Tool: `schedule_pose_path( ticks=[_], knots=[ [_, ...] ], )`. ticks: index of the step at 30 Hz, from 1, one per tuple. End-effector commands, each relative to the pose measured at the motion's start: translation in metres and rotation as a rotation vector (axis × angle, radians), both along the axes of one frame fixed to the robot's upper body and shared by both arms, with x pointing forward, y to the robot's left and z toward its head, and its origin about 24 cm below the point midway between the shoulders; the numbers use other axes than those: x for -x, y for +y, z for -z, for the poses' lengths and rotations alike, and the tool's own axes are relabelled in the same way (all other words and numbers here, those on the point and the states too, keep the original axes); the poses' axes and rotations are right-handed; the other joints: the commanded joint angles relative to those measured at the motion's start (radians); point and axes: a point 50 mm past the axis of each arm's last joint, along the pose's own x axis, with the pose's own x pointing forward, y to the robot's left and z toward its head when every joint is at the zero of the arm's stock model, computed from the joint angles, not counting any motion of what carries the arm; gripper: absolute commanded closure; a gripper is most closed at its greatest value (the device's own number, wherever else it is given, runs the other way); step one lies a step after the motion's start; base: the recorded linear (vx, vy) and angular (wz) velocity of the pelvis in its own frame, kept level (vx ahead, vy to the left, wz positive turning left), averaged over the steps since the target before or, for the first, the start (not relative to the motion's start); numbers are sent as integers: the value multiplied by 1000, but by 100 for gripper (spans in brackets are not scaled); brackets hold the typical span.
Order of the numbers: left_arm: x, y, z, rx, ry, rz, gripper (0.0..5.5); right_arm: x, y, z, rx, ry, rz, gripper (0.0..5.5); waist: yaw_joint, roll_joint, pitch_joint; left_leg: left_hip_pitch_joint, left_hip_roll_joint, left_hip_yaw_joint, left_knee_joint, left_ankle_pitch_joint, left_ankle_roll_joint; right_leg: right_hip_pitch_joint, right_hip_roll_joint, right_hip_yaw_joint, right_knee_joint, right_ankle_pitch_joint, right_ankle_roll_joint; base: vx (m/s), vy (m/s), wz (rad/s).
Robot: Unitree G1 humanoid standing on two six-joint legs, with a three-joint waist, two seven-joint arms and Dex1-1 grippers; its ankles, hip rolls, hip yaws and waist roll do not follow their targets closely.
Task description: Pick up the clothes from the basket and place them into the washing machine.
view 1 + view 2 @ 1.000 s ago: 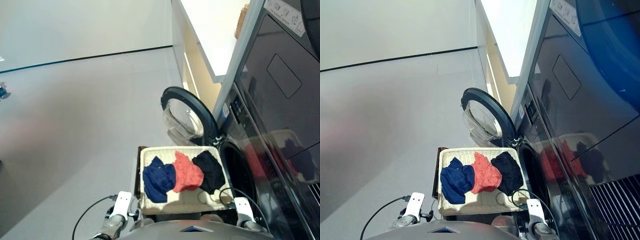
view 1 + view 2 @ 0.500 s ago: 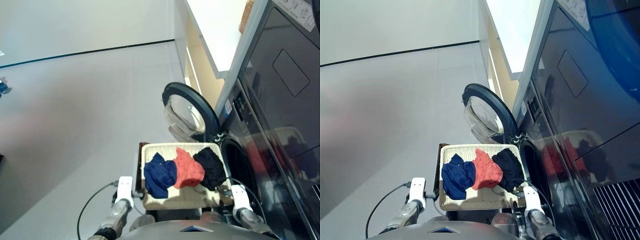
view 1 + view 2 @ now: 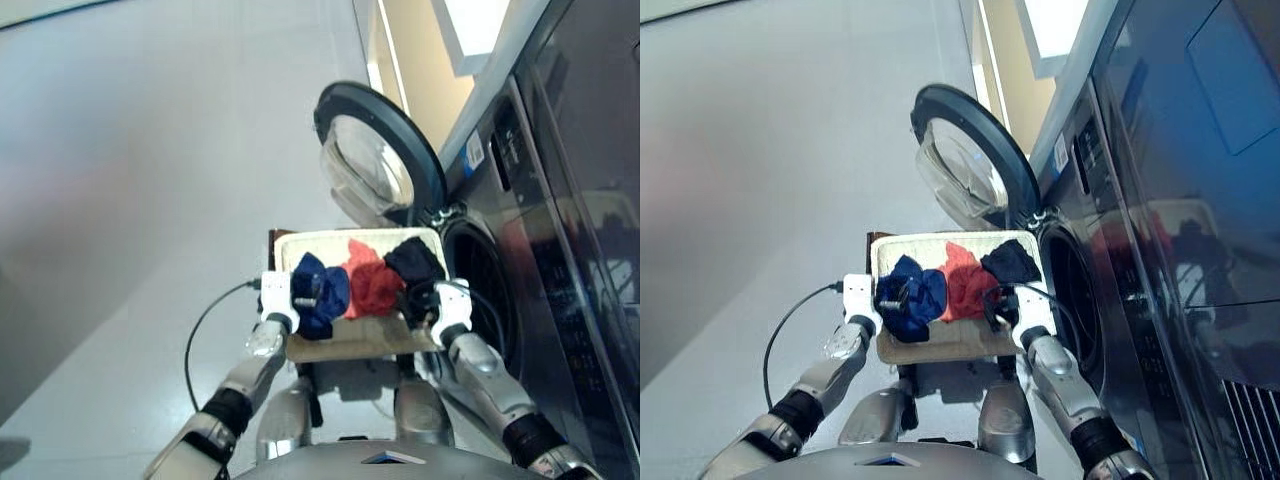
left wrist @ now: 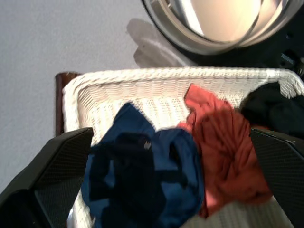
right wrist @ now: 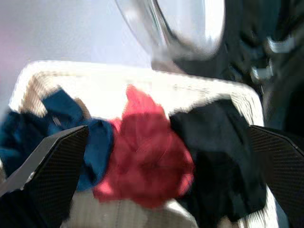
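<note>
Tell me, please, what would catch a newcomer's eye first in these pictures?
Probably the three bright clothes in the cream basket: navy garment on the robot's left, orange-red garment in the middle, black garment nearest the washing machine. Behind stands its open porthole door. The left pincer and right pincer are open over the basket.

The washing machine (image 3: pixel 540 250) runs off the picture's right edge; its drum interior is too dark to make out
</note>
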Motion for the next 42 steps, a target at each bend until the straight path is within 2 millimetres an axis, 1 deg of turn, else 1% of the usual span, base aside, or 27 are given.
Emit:
schedule_pose_path(
  ticks=[1,3,4,5,6,7,8,9,10,11,12,13,15,18,22,25,26,29,30,32,37,42],
  knots=[
    [-15,-2,-26,22,-120,-38,0,-4,22,-48,-106,-226,-53,0,4,-60,20,-52,27,6,148,-53,-24,-52,-1,-4,93,-17,5,-60,-46,19],
    [-21,-5,-33,4,-140,-57,0,-6,31,-68,-123,-311,-74,0,1,-69,46,-102,35,-10,203,-72,-23,-105,13,9,148,-29,2,-75,-54,7],
    [-24,-5,-34,-8,-141,-71,0,-5,34,-73,-129,-337,-77,0,-1,-72,51,-124,38,-16,221,-80,-22,-124,19,12,168,-36,0,-132,-76,-5],
    [-34,-4,-42,-38,-163,-106,0,-8,43,-95,-127,-430,-105,0,-8,-83,79,-189,48,-31,282,-96,-19,-186,32,21,229,-48,-5,-99,-59,22],
    [-34,-4,-43,-38,-164,-106,0,-8,43,-95,-127,-431,-106,0,-10,-82,75,-199,49,-33,290,-99,-19,-194,32,21,234,-50,-5,-147,-84,27],
    [-41,1,-51,-50,-187,-141,0,-5,50,-109,-156,-487,-136,0,-17,-92,99,-254,61,-41,355,-123,-19,-249,43,25,298,-71,-13,-95,-71,36],
    [-44,3,-54,-48,-194,-169,0,-3,54,-116,-164,-515,-154,0,-20,-97,103,-291,68,-48,389,-133,-19,-283,45,23,329,-81,-17,-122,-81,83],
    [-48,3,-57,-46,-193,-197,0,-1,58,-122,-171,-540,-173,0,-24,-102,103,-328,73,-50,415,-143,-20,-320,49,28,350,-89,-20,-56,-33,129],
    [-48,3,-57,-46,-194,-197,0,-1,59,-122,-170,-541,-173,0,-24,-101,103,-330,74,-51,417,-144,-20,-321,49,27,351,-89,-20,-81,-38,133],
    [-58,9,-61,-56,-181,-255,0,1,65,-131,-188,-581,-196,0,-34,-112,103,-405,83,-57,476,-157,-24,-391,53,27,402,-98,-25,-75,-33,68],
    [-63,13,-63,-66,-173,-289,0,2,69,-135,-198,-592,-206,0,-39,-115,103,-445,89,-60,505,-165,-25,-433,57,31,434,-106,-26,-91,-41,54],
    [-65,15,-64,-71,-171,-306,0,3,71,-136,-205,-597,-211,0,-41,-118,103,-464,90,-63,525,-172,-27,-452,59,32,446,-110,-30,0,0,0],
    [-71,18,-74,-81,-194,-346,0,5,72,-142,-229,-621,-227,0,-47,-121,103,-517,97,-72,559,-184,-29,-508,60,33,485,-120,-34,0,0,0],
    [-78,23,-82,-81,-205,-381,0,6,74,-145,-239,-633,-232,0,-50,-127,103,-574,102,-78,590,-195,-29,-565,66,36,510,-127,-35,0,0,0],
    [-86,32,-89,-43,-187,-454,0,4,78,-146,-250,-635,-230,0,-59,-138,103,-632,104,-89,629,-210,-29,-617,68,36,536,-135,-37,0,0,0],
    [-90,36,-94,-38,-182,-479,0,4,78,-145,-240,-634,-230,0,-64,-143,103,-651,106,-93,638,-214,-31,-636,66,37,546,-139,-36,0,0,0],
    [-93,42,-98,-47,-188,-488,0,4,77,-146,-243,-634,-237,0,-67,-146,103,-667,106,-96,650,-216,-31,-652,68,37,554,-140,-37,0,0,0],
    [-96,46,-100,-63,-180,-497,0,4,76,-147,-250,-636,-242,0,-71,-149,103,-673,106,-96,650,-217,-31,-662,70,37,554,-142,-37,0,0,0],
    [-100,53,-103,-61,-165,-536,0,4,77,-148,-251,-642,-253,0,-75,-155,103,-680,108,-99,656,-220,-31,-673,73,39,558,-144,-38,0,0,0],
    [-103,60,-106,-43,-153,-572,0,4,79,-149,-250,-646,-261,0,-80,-163,103,-688,111,-102,664,-223,-33,-678,75,41,560,-144,-38,0,0,0],
    [-106,80,-111,4,-128,-687,0,6,78,-150,-251,-652,-277,0,-88,-177,103,-691,115,-102,671,-229,-35,-683,78,44,560,-145,-35,0,0,0],
    [-106,88,-116,21,-131,-730,0,6,75,-152,-232,-665,-279,0,-87,-176,103,-694,117,-101,678,-232,-35,-687,81,49,563,-144,-35,0,0,0]
  ],
)
